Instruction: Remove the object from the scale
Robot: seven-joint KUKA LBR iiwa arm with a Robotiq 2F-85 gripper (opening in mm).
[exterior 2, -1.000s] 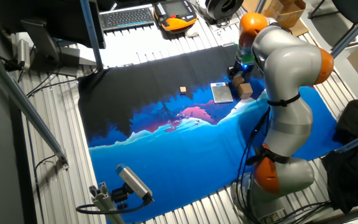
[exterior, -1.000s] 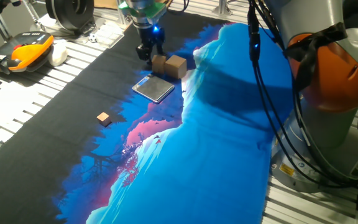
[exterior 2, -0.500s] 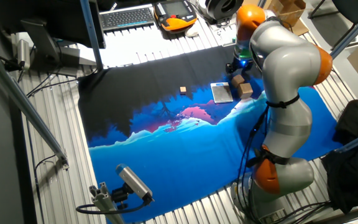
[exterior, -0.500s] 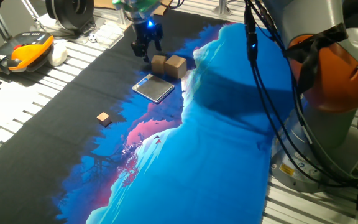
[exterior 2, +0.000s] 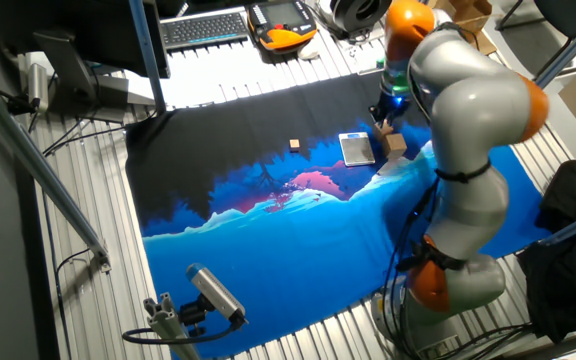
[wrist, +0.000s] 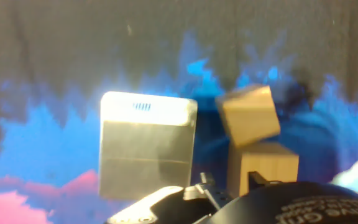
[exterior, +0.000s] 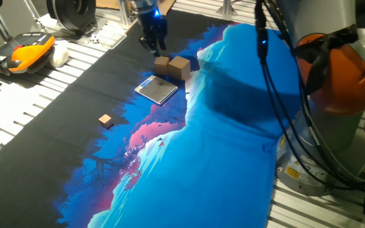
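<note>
The object, a mid-sized pale wooden cube (exterior: 162, 63), rests on the cloth just behind the scale (exterior: 157, 90), not on it. It touches a slightly larger cube (exterior: 179, 66). The scale's silver top is bare. My gripper (exterior: 154, 42) hangs above and behind the object, open and empty. In the other fixed view the gripper (exterior 2: 388, 108) is over the object (exterior 2: 382, 128), beside the scale (exterior 2: 357, 148). The hand view shows the scale (wrist: 146, 143) on the left and the object (wrist: 248, 115), tilted, above the larger cube (wrist: 263, 168).
A tiny brownish block (exterior: 105, 120) lies on the black cloth, left of the scale and nearer the front. An orange pendant (exterior: 24, 52) and a keyboard (exterior 2: 206, 26) lie off the cloth. The robot's base (exterior: 334, 82) stands at the right.
My gripper has risen and drawn back from the cubes, empty. The cubes, scale and small block have not moved.
</note>
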